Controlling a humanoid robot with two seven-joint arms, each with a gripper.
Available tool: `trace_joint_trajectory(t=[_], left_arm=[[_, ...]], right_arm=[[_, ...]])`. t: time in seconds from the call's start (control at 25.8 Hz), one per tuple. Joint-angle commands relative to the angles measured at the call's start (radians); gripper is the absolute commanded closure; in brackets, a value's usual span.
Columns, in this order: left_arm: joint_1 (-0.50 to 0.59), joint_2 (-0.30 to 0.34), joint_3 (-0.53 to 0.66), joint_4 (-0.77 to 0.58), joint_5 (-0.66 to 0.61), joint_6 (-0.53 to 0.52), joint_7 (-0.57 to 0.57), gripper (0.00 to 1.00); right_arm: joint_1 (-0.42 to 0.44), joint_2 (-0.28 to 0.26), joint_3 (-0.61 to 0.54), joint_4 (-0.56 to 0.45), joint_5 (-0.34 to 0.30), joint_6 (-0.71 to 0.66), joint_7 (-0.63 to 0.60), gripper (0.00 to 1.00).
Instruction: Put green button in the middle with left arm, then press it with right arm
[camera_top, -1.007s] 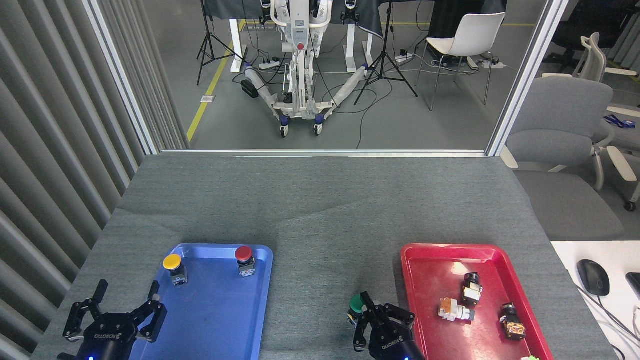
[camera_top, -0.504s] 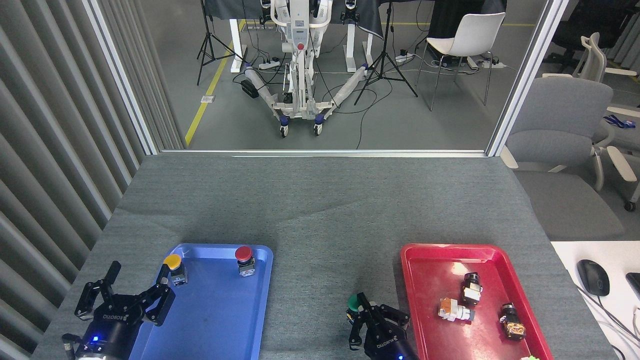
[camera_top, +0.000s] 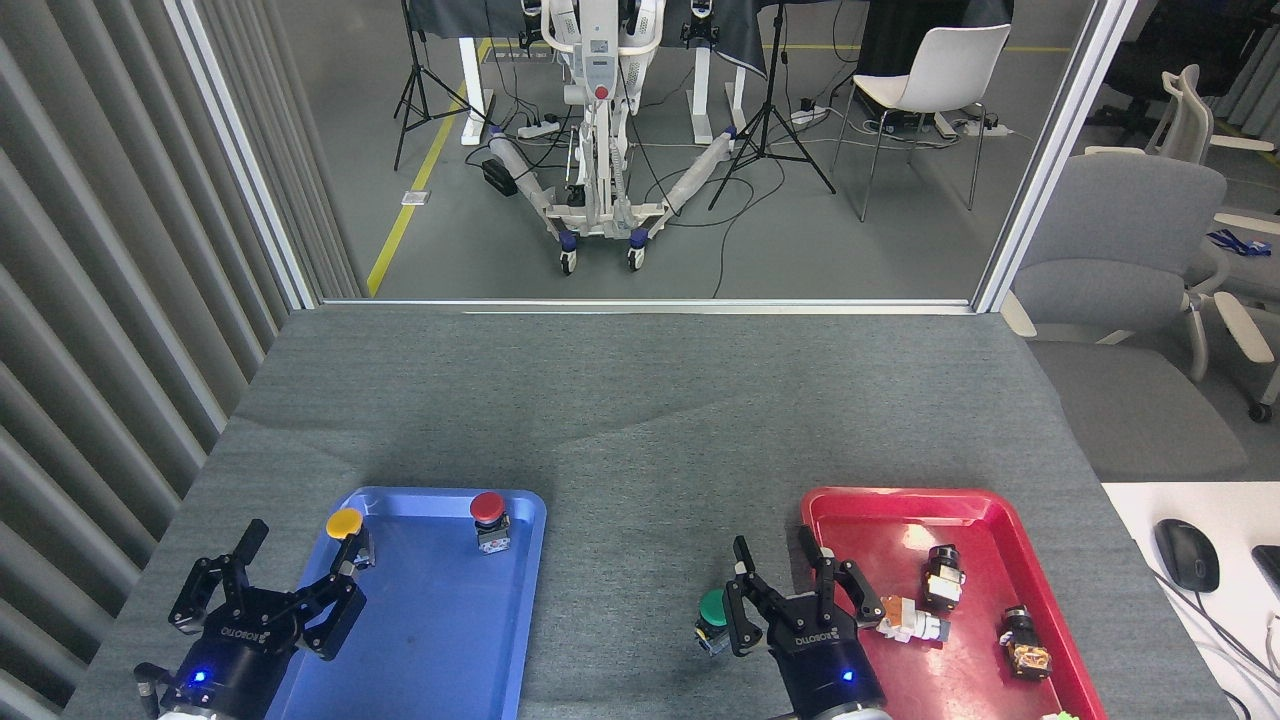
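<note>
The green button (camera_top: 713, 609) stands upright on the bare grey cloth of the middle (camera_top: 640, 560), close to the left rim of the red tray (camera_top: 900, 493). My right gripper (camera_top: 797, 583) is just to the button's right, open, its fingers spread and holding nothing; one finger (camera_top: 741, 600) stands right beside the green cap. My left gripper (camera_top: 268, 588) is open and empty over the left edge of the blue tray (camera_top: 440, 640), a little short of the yellow button (camera_top: 345, 524).
A red button (camera_top: 488, 509) stands at the back of the blue tray. The red tray holds several small switch parts (camera_top: 910, 618). A white desk with a mouse (camera_top: 1186, 554) lies at the right. The table's far half is grey cloth.
My right gripper has opened its fingers and shifted right, off the green button. My left gripper has moved forward and right, toward the yellow button.
</note>
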Motion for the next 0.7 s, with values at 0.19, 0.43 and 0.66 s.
trace_joint_trajectory(t=[0.19,0.43,0.66], left_arm=[[0.004,-0.004,0.006,0.019,0.007,-0.015,0.001,0.01],[0.009,-0.001,0.005,0.046,0.003,-0.027,-0.001,0.01],[0.012,0.005,0.008,0.028,0.003,-0.030,0.001,0.01]], right_arm=[[0.024,-0.041,-0.129,-0.061,-0.002,-0.003,0.007,0.00],[0.150,-0.077,-0.206,-0.142,-0.002,-0.011,0.007,0.00],[0.190,-0.077,-0.240,-0.168,-0.002,-0.003,0.007,0.00]])
